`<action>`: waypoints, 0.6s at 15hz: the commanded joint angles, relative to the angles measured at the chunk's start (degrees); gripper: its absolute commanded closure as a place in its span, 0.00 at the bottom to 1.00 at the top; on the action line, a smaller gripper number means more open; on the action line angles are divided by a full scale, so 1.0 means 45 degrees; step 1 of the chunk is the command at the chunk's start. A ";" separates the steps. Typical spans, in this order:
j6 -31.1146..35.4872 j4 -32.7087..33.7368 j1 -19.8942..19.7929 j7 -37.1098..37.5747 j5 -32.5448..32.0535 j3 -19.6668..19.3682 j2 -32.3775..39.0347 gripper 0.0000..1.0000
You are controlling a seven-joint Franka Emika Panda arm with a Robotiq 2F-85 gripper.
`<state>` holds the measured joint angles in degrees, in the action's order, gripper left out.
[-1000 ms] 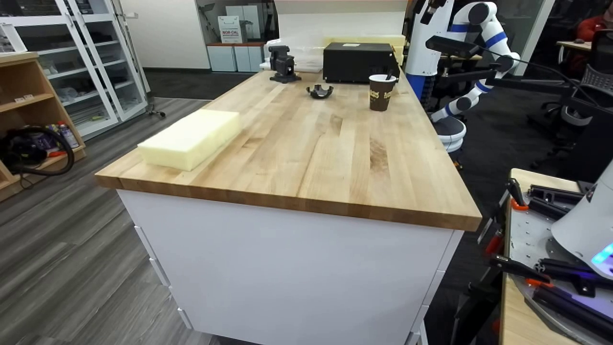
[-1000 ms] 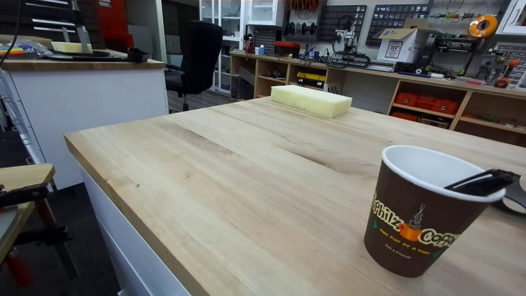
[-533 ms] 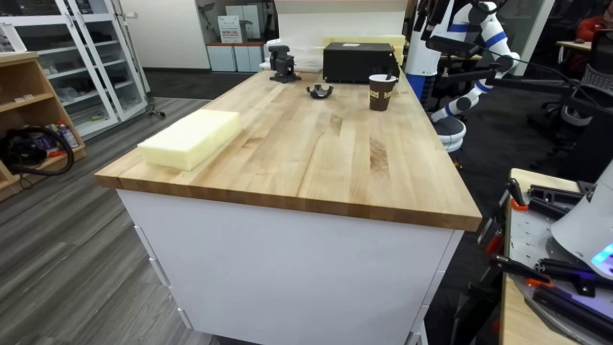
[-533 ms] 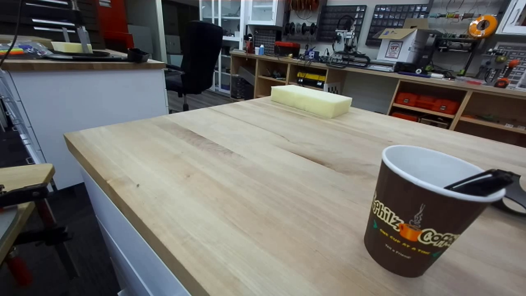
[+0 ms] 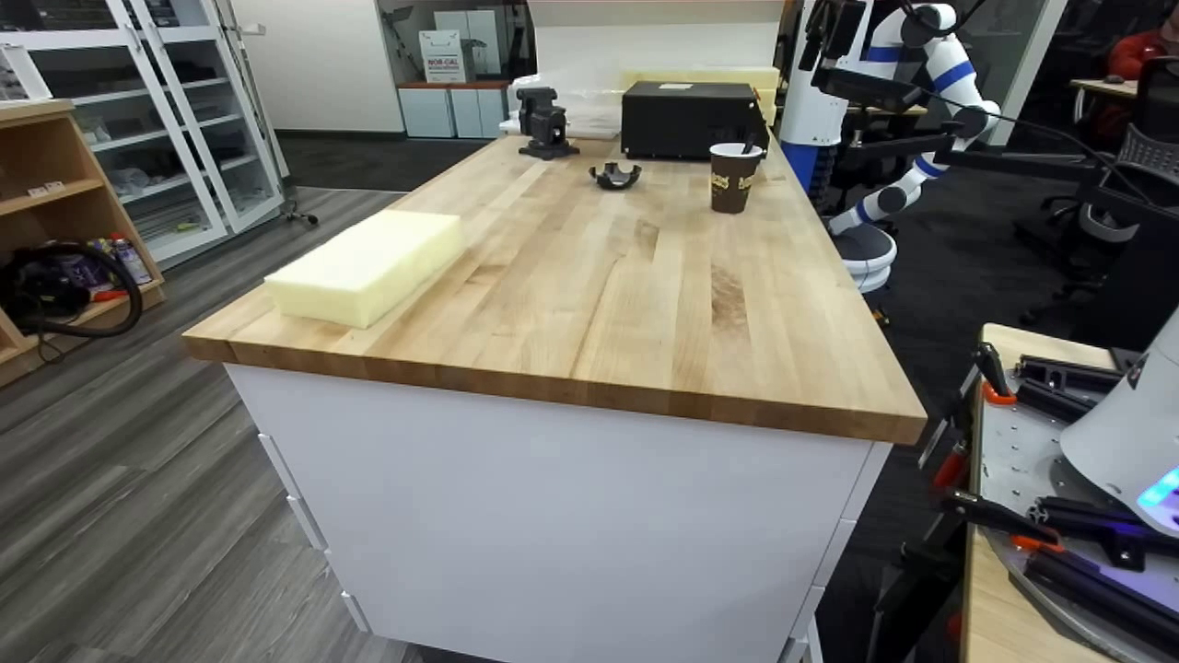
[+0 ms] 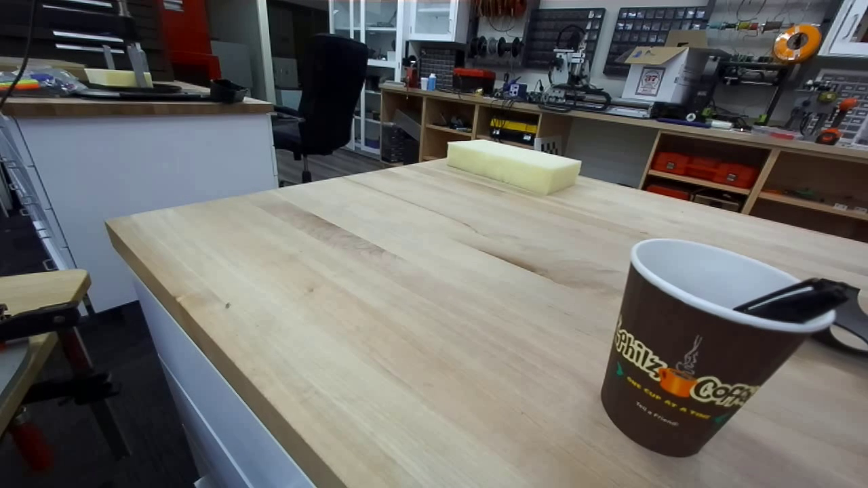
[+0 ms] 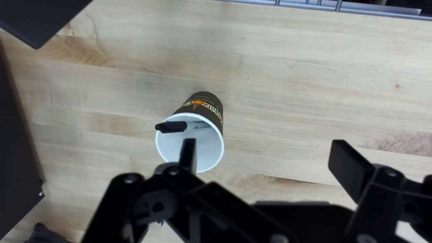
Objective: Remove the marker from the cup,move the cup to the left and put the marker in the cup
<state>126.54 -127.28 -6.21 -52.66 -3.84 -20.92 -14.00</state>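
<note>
The dark brown paper cup [image 5: 733, 181] stands upright on the wooden table, seen in both exterior views. The black marker [image 6: 797, 303] leans inside it, with its end poking over the white rim. In the wrist view the cup [image 7: 206, 106] is left of centre, its mouth facing the camera, and the marker [image 7: 171, 127] crosses the rim. My gripper [image 7: 267, 155] is open, nothing between its fingers. Its left fingertip overlaps the cup's mouth in that picture, while the right one is over bare wood. In an exterior view the gripper [image 5: 834, 32] hangs high at the top edge, well above the cup.
A large black box [image 5: 691, 120] stands just behind the cup. A black curved part [image 5: 614, 177] and a black stand [image 5: 545, 124] are farther left. A pale yellow foam block [image 6: 513, 167] lies on the tabletop [image 6: 325, 305]. A dark flat corner [image 7: 40, 20] intrudes at the wrist view's upper left.
At the top of an exterior view, my gripper has come slightly lower and turned a little. The cup and marker have stayed where they were.
</note>
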 commanded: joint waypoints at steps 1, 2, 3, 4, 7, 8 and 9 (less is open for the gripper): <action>-0.0078 0.0382 -0.0377 0.0211 0.0348 0.0231 0.0499 0.00; -0.0088 0.0546 -0.0379 0.0208 0.0545 0.0206 0.0743 0.00; -0.0108 0.0636 -0.0389 0.0172 0.0738 0.0208 0.0893 0.00; -0.0073 0.0772 -0.0385 0.0121 0.0962 0.0216 0.1107 0.00; 0.0034 0.1159 -0.0419 0.0007 0.1639 0.0281 0.1685 0.00; 0.0098 0.1326 -0.0432 -0.0032 0.1843 0.0332 0.1915 0.00; 0.0148 0.1485 -0.0475 -0.0056 0.1977 0.0377 0.2151 0.00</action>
<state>126.83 -123.85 -7.01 -52.46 2.36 -20.47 -7.81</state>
